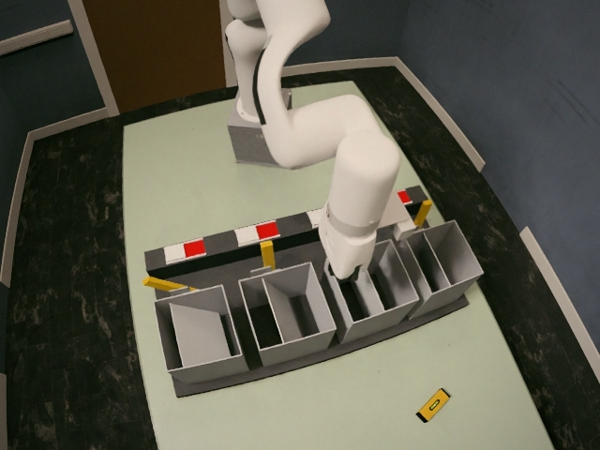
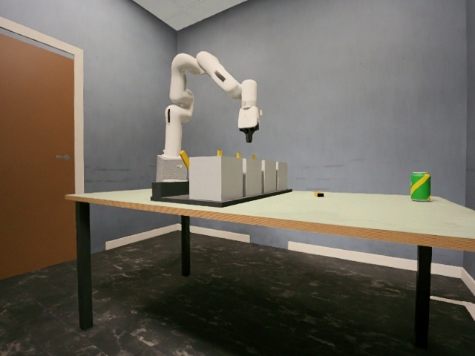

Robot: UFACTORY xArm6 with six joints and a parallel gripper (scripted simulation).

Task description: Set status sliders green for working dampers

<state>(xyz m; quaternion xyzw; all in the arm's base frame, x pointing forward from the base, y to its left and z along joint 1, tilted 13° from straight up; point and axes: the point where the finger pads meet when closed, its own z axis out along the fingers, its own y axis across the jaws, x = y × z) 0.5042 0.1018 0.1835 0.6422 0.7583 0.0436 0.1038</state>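
Four grey open-topped dampers stand in a row on a dark base: the first [image 1: 198,334], second [image 1: 288,314], third [image 1: 370,300] and fourth [image 1: 443,268]. The first damper's blade lies tilted and its yellow handle [image 1: 162,283] points sideways. The handles of the second [image 1: 266,254] and fourth [image 1: 423,213] stand up. The third's handle is hidden behind my arm. The slider strip behind shows red at the first [image 1: 194,248], second [image 1: 267,230] and fourth [image 1: 404,196] sliders; the third is hidden. My gripper [image 1: 346,276] is shut and empty, well above the third damper's back edge, as the side view [image 2: 249,136] shows.
A yellow spirit level [image 1: 432,404] lies on the table in front of the dampers. A green can [image 2: 420,186] stands far off at the table's end. The robot base [image 1: 251,135] stands behind the slider strip.
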